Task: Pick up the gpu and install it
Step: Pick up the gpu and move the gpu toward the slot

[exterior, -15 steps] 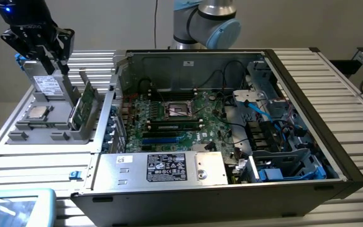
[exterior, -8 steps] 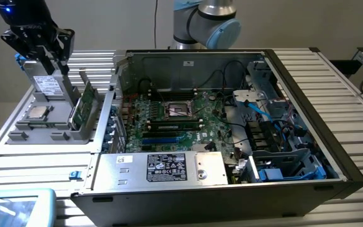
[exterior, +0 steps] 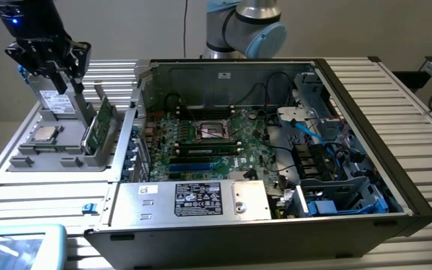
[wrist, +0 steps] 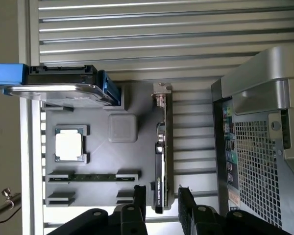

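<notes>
GPU [wrist: 160,156] on edge in holder [wrist: 122,161], long axis parallel w/ PC case [wrist: 257,81]; jaws part open, empty.

A robotics lab: slatted aluminium table [exterior: 43,188], opened desktop computer case [exterior: 224,79] beside the gripper [exterior: 68,89], grey parts fixture [exterior: 32,152] beneath it.

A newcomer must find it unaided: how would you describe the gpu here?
Beside the open computer case, on the exterior view's left, sits a grey parts holder. In its slot nearest the case stands the gpu. Unlike the flat square processor chip and the silver drive box, it is a thin green board on edge.
</notes>
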